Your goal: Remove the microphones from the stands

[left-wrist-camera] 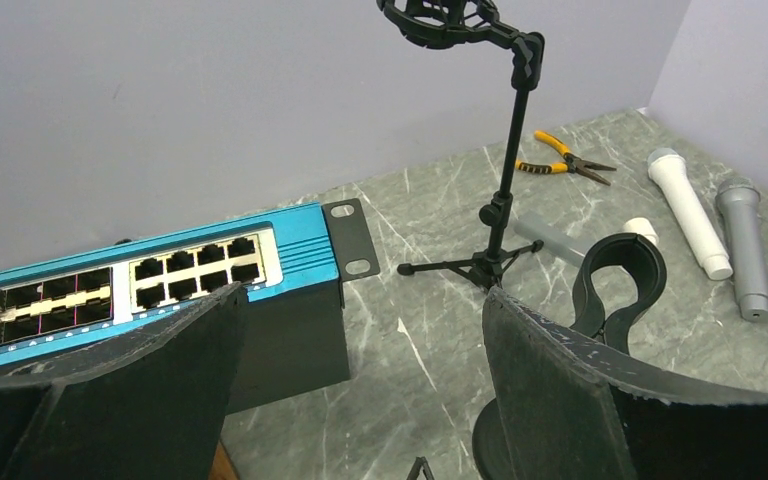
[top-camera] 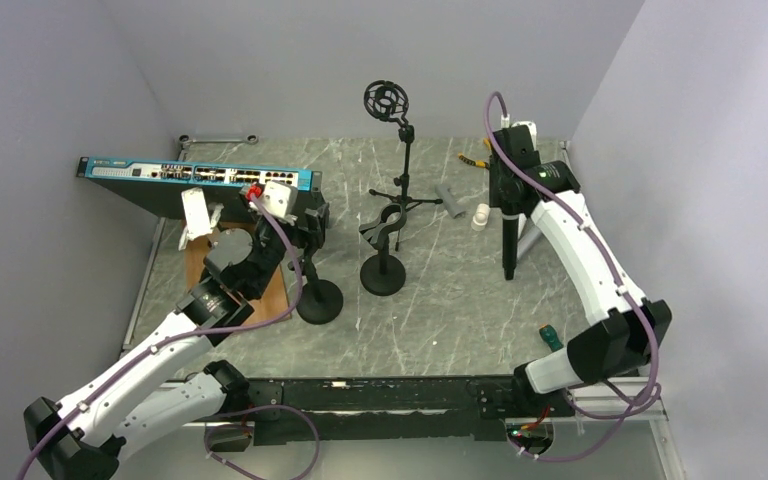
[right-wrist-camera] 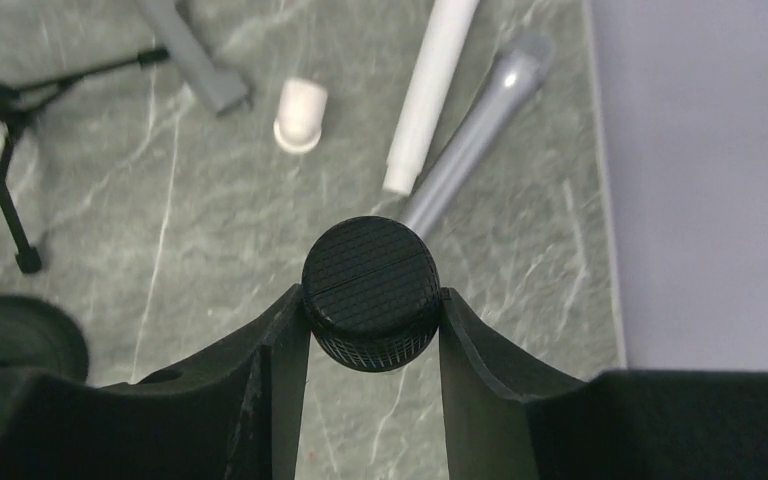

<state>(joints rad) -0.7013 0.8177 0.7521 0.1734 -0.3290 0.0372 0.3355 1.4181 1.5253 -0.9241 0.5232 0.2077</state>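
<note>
My right gripper (top-camera: 508, 203) is shut on the mesh head of a black microphone (top-camera: 508, 245), which hangs upright with its tail just above the table at the right. In the right wrist view the round head (right-wrist-camera: 371, 290) sits pinched between both fingers (right-wrist-camera: 280, 350). The round-based stand (top-camera: 383, 272) in the middle has an empty black clip (top-camera: 385, 222), also in the left wrist view (left-wrist-camera: 620, 275). My left gripper (top-camera: 315, 228) is open and empty above a second round-based stand (top-camera: 320, 300); its fingers (left-wrist-camera: 175, 345) hold nothing.
A tripod stand with a shock mount (top-camera: 388, 102) stands at the back. A blue network switch (top-camera: 200, 178) is at the left. A white microphone (left-wrist-camera: 690, 212), a grey microphone (left-wrist-camera: 745, 250), a white cap (right-wrist-camera: 300, 115) and yellow pliers (left-wrist-camera: 560, 155) lie at the back right.
</note>
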